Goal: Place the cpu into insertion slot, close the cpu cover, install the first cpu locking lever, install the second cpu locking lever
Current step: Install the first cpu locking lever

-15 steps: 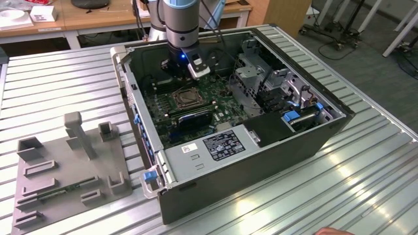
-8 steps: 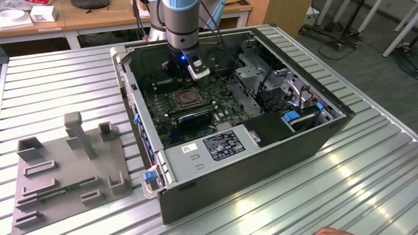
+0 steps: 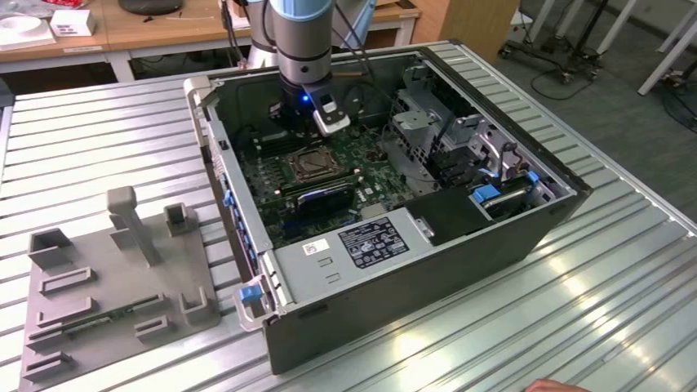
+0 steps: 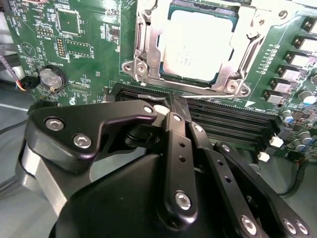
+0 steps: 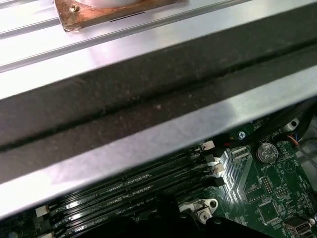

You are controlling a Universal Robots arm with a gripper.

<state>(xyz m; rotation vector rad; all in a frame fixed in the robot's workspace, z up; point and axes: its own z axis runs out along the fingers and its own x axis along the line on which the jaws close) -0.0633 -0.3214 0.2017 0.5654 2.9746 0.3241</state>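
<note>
Ribbed metal desk (image 3: pixel 98 147) carries one open computer case (image 3: pixel 436 245) and one grey fixture (image 3: pixel 109 278). One cpu (image 4: pixel 195 47) sits in the insertion slot (image 3: pixel 309 166) beneath the cpu cover (image 4: pixel 148 44). The end effector (image 4: pixel 168 105) is adjacent, fingers together, gripping nothing.

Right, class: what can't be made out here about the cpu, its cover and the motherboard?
- Second wrist view: the cpu cover is cut off by the picture's edge; the gripper hides part of the memory slots.
- Exterior view: the insertion slot is too small to tell if it is latched.
- First wrist view: the case wall hides most of the motherboard.
</note>
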